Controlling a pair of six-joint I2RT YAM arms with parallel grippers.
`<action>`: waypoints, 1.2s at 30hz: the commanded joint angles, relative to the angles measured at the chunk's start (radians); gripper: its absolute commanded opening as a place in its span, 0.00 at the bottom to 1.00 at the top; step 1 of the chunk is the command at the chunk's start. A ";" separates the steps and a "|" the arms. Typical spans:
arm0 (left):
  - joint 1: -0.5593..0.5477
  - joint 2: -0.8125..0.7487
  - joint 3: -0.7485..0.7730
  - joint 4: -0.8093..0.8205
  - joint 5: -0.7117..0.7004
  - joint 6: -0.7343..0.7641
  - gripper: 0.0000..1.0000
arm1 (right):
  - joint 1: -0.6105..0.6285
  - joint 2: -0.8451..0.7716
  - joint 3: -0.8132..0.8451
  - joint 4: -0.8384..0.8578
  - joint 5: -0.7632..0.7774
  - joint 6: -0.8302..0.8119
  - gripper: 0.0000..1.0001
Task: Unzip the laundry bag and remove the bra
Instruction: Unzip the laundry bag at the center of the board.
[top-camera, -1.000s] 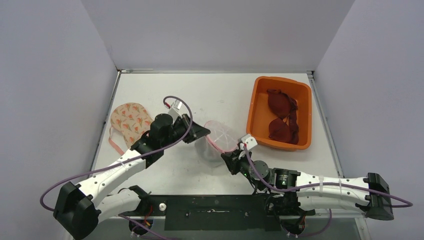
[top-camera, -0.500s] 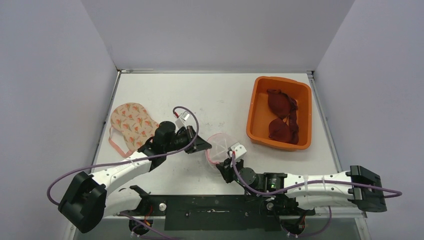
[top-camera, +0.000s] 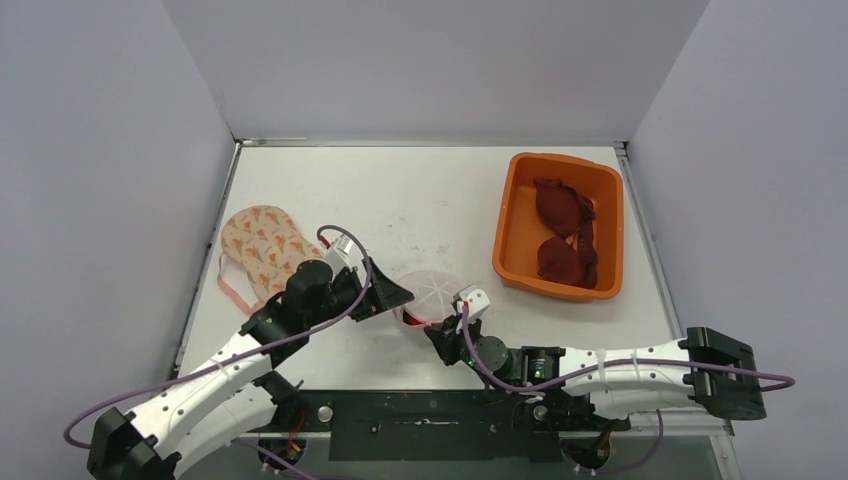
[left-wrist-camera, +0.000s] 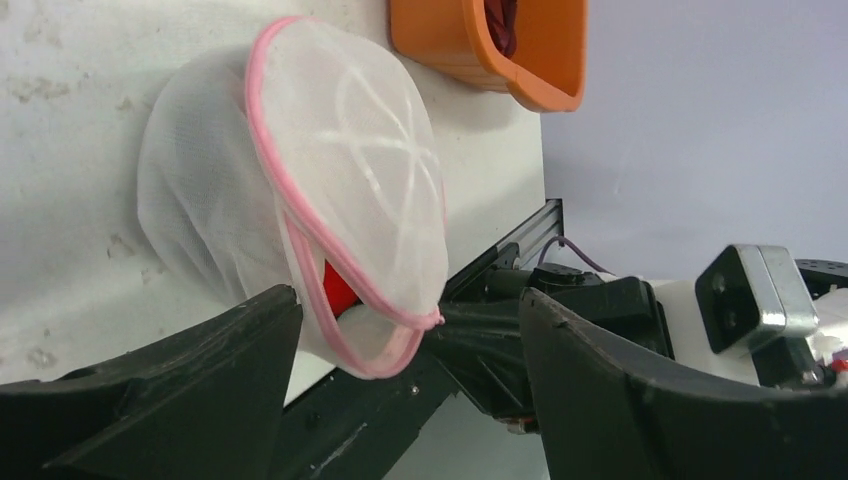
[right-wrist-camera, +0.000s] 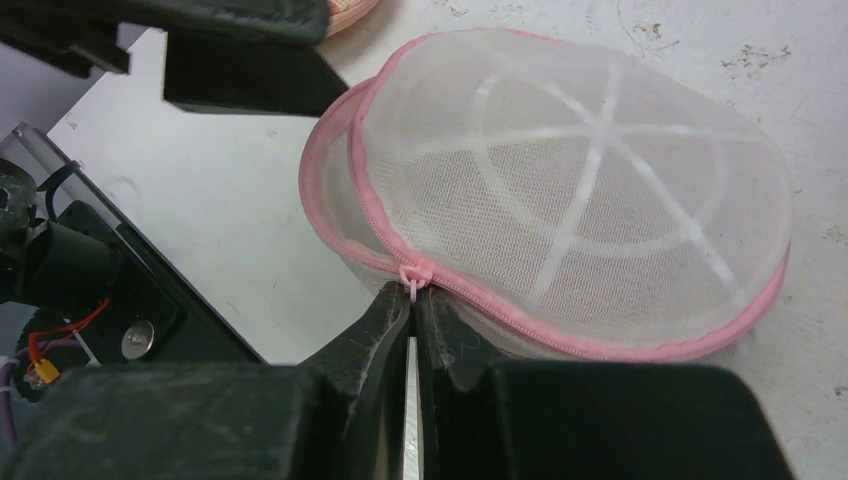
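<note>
The right hand (right-wrist-camera: 410, 312) is pinched together on the pink zipper pull (right-wrist-camera: 410, 272) of the mesh laundry bag (right-wrist-camera: 570, 190), which lies on the surface (right-wrist-camera: 250, 200). The left hand (left-wrist-camera: 410, 305) has its fingers apart just beside the bag. The red bra (left-wrist-camera: 338, 290) shows in the bag's gap.

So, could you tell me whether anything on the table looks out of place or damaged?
Nothing spilled or damaged. The laundry bag sits partly unzipped, its lid gaping at the near side with something red showing, the right gripper pinching the zip pull. A patterned bra lies loose, far from the orange bin.
</note>
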 joint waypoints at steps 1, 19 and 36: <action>-0.112 -0.147 -0.014 -0.205 -0.211 -0.101 0.79 | 0.005 0.013 0.032 0.064 0.024 0.009 0.05; -0.340 -0.163 -0.077 -0.167 -0.453 -0.502 0.83 | 0.006 0.046 0.042 0.079 -0.002 -0.026 0.05; -0.349 0.021 -0.052 -0.022 -0.552 -0.580 0.50 | 0.008 0.070 0.031 0.086 -0.037 -0.035 0.05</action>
